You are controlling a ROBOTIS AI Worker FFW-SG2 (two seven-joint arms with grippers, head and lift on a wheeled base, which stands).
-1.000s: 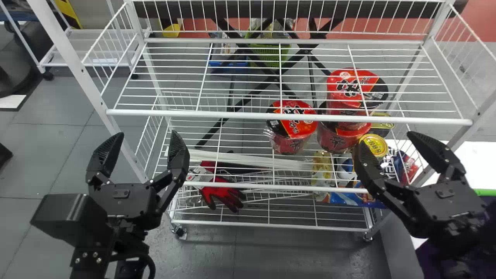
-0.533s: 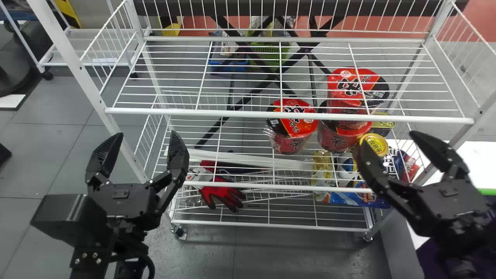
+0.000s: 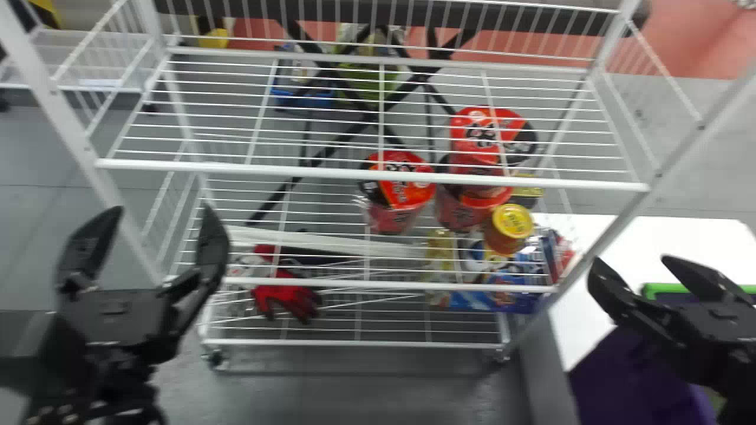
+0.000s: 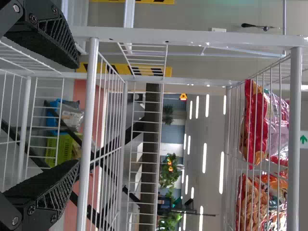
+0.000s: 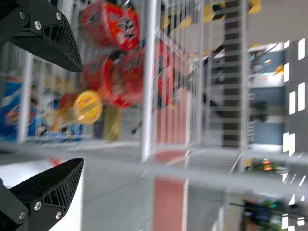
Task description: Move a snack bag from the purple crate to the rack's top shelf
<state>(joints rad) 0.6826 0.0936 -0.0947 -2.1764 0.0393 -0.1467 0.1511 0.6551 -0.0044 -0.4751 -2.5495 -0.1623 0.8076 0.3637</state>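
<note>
The white wire rack (image 3: 372,174) is showing smooth, painted metal, while the snack bags (image 4: 251,139) are gleaming in crinkly, glossy plastic. The red glove (image 3: 289,298) is looking like cloth, and the purple crate (image 3: 626,378) is showing matt plastic.

white strip lights (image 4: 204,158): overhead, glowing hard in the left wrist view's right half; nearly blown out along the right wrist view's right edge
flat white tabletop (image 3: 679,236): brightest patch in the head view, washed almost plain at right
smooth grey floor (image 3: 331,389): bright enough to see, darker in a soft-edged band under the rack, lower middle of the head view
purple plastic crate (image 3: 632,372): dim, lower right of the head view
white wire rack (image 3: 372,170): softly blurred in the head view, smeared in the right wrist view, mostly crisp in the left
black left gripper (image 3: 160,217): blurred edges in the head view, left side
black right gripper (image 3: 633,264): softly blurred in the head view; ridged fingers (image 5: 53,185) crisp in its wrist view
</note>
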